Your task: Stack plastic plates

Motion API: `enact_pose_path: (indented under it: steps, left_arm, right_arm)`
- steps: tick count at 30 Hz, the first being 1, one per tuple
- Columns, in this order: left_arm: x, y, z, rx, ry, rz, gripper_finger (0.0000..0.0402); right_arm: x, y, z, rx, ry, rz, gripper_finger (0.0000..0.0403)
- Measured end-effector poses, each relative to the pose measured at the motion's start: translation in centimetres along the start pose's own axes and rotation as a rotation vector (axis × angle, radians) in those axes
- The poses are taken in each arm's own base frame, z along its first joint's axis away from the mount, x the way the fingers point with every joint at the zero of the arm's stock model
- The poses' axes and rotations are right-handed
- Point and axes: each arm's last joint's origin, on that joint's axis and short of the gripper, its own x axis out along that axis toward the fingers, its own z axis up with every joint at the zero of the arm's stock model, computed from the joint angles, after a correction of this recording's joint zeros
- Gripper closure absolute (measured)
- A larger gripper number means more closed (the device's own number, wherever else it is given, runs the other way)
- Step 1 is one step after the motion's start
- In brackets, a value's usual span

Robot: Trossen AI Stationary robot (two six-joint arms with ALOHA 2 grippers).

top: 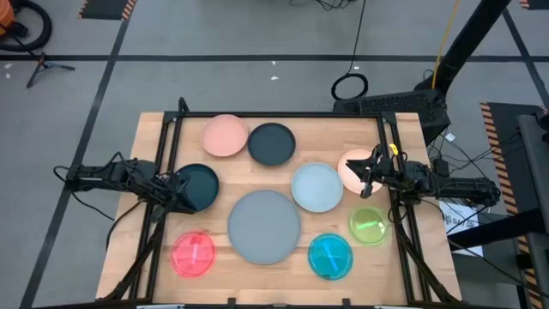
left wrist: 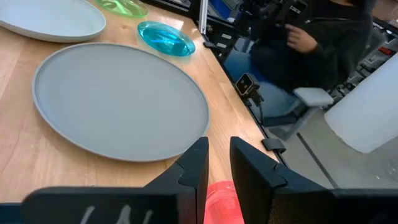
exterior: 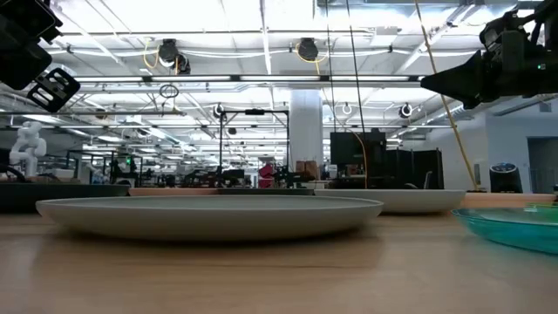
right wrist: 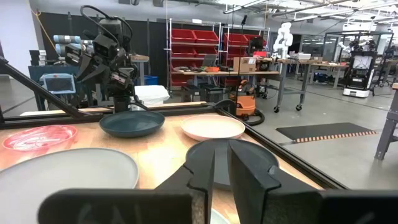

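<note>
High view: nine plates lie unstacked; stacking has hardly begun. The large grey plate (top: pixel 264 226) sits at centre, the pale blue plate (top: pixel 316 186) at its 2 o'clock, a dark teal plate (top: pixel 272 143) at 12, and a peach-pink plate (top: pixel 225 136) at 11. The left gripper (top: pixel 177 192) hangs over the second dark teal plate (top: pixel 198 186) at 10, the right gripper (top: pixel 371 172) over the other peach-pink plate (top: pixel 354 169).

Low view: the grey plate spans the foreground; both arms are raised.

Left wrist view: fingers (left wrist: pixel 194 168) nearly together, holding nothing; the red plate (left wrist: pixel 222 203) is below.

Right wrist view: fingers (right wrist: pixel 247 168) nearly closed, empty.

Next, a gripper must descend, open, to a rim.
</note>
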Motion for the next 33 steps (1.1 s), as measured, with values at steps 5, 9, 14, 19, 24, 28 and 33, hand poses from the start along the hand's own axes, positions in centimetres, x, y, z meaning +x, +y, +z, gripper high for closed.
enact_pose_path:
  steps: [5,9,14,19,24,28,33]
  left_arm:
    - [0.0,0.0,0.0,0.0,0.0,0.0,0.033]
    - [0.0,0.0,0.0,0.0,0.0,0.0,0.033]
    - [0.0,0.0,0.0,0.0,0.0,0.0,0.033]
    - [0.0,0.0,0.0,0.0,0.0,0.0,0.033]
    - [0.0,0.0,0.0,0.0,0.0,0.0,0.033]
    - [0.0,0.0,0.0,0.0,0.0,0.0,0.033]
    - [0.0,0.0,0.02,0.143,-0.002,0.002,0.033]
  right_arm:
    - [0.0,0.0,0.0,0.0,0.0,0.0,0.0364]
    - [0.0,0.0,0.0,0.0,0.0,0.0,0.0364]
    - [0.0,0.0,0.0,0.0,0.0,0.0,0.0364]
    - [0.0,0.0,0.0,0.0,0.0,0.0,0.0364]
    - [0.0,0.0,0.0,0.0,0.0,0.0,0.0364]
    - [0.0,0.0,0.0,0.0,0.0,0.0,0.0364]
    - [0.0,0.0,0.01,0.0,-0.001,0.0,0.0364]
